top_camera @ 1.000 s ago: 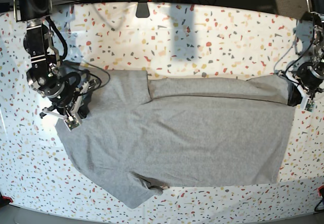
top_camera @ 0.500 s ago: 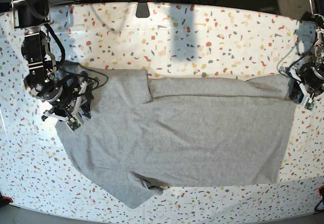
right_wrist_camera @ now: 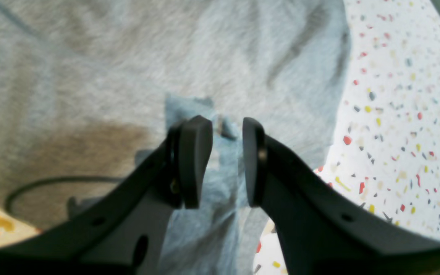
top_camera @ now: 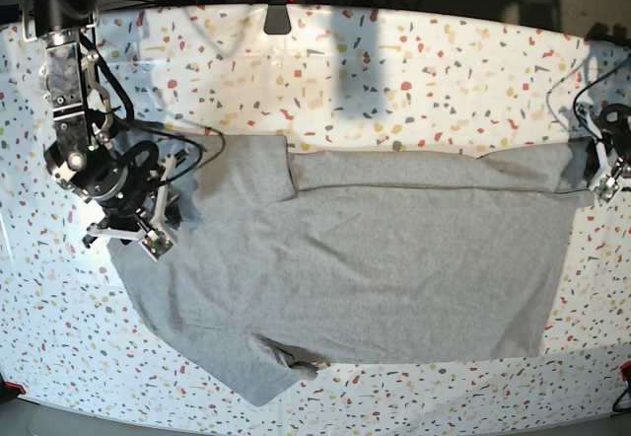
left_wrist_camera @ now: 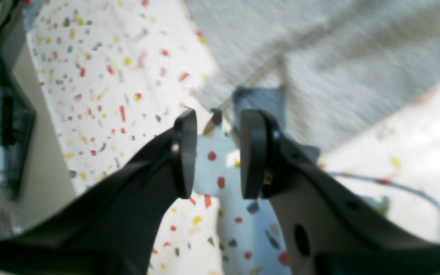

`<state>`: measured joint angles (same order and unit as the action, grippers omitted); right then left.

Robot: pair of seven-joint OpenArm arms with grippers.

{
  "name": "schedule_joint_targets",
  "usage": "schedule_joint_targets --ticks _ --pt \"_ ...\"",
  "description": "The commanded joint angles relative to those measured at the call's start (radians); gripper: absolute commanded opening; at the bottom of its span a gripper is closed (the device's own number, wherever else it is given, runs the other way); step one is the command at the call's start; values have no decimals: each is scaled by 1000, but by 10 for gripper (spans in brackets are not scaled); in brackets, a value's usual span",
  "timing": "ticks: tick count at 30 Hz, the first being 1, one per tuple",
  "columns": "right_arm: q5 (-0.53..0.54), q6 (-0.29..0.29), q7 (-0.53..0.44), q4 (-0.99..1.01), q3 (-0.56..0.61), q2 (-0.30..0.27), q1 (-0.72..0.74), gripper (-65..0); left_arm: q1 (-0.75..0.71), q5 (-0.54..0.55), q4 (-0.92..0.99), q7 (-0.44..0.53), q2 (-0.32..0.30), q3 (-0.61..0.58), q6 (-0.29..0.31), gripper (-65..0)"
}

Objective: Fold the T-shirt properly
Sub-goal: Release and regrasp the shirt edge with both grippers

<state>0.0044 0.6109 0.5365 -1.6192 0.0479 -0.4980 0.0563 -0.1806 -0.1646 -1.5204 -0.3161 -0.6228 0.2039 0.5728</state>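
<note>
Speckled table (top_camera: 394,71) now shows both grippers, left (left_wrist_camera: 214,152) and right (right_wrist_camera: 225,162), parted and backed off the T-shirt (top_camera: 375,258)

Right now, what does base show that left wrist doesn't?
Only base: the whole T-shirt spread flat, far edge folded over, one sleeve at the near edge, and the right gripper at the shirt's other end.
Only left wrist: the left gripper with its fingers parted, nothing between them, over bare table.
Both: the shirt corner by the left arm, lying released on the speckled table.
</note>
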Motion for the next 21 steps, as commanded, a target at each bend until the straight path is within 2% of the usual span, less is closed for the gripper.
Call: schedule_joint_targets --ticks 1,8,11,15,16,19,21 --pt "6 -5 -18 -27 -8 -17 8 -465 -16 -13 -33 39 -23 10 -7 -461" --pt "7 -5 11 -51 -8 -17 -15 -465 -151 -265 -44 232 -23 10 -8 -461" --pt "7 -5 20 -56 -8 -14 -15 -465 -153 -280 -34 280 -21 3 -8 -461" --pt "7 -5 75 -69 -8 -14 -16 -465 -148 -287 -4 282 -21 -67 -8 -460" --pt "8 -6 87 -73 -8 -14 -18 -465 -145 -315 10 293 -20 -92 -20 -461" --pt "21 -5 93 -98 -8 -15 -39 -465 -109 -397 84 296 -21 -170 -121 -460" --pt "30 -5 108 -121 -8 -15 -60 -465 -72 -412 144 285 -21 -199 -144 -460"
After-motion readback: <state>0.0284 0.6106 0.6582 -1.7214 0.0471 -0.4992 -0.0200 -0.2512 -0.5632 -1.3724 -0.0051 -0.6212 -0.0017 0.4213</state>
